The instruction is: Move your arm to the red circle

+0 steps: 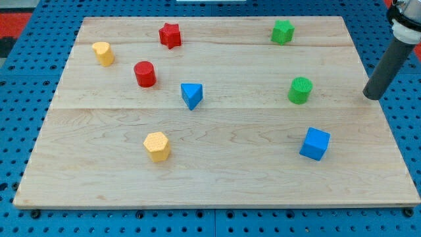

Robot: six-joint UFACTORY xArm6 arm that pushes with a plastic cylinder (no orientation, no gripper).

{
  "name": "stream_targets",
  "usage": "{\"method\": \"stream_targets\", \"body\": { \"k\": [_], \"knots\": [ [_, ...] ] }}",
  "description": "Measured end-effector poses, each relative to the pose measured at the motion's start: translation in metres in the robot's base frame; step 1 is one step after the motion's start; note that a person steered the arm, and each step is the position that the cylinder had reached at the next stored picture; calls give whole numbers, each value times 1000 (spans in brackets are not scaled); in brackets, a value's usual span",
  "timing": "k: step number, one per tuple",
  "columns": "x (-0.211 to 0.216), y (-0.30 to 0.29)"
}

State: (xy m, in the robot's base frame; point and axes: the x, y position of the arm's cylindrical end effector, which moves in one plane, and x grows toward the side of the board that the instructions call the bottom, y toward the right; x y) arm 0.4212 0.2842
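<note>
From the one camera view, my tip (373, 97) rests at the right edge of the wooden worktop (217, 178), well apart from the red circle (145, 74), which stands in the upper left part. No gripper is fitted, only the rod. Near the red circle are a yellow block (103, 53), a red star (170, 35) and a blue triangle (191, 95). The green cylinder (300, 90) stands nearest my tip.

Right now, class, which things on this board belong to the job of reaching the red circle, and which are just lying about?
Job: red circle; my tip, far off at the view's right edge.

Lying about: red star, yellow blocks, blue triangle, blue cube, green blocks.
</note>
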Motion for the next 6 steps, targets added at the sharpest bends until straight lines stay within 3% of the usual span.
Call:
{"method": "stream_targets", "body": {
  "k": [2,3,4,5,6],
  "knots": [
    [-86,-89],
    [-75,-171],
    [-101,-273],
    [-85,-341],
    [-104,-410]
  ]
}}
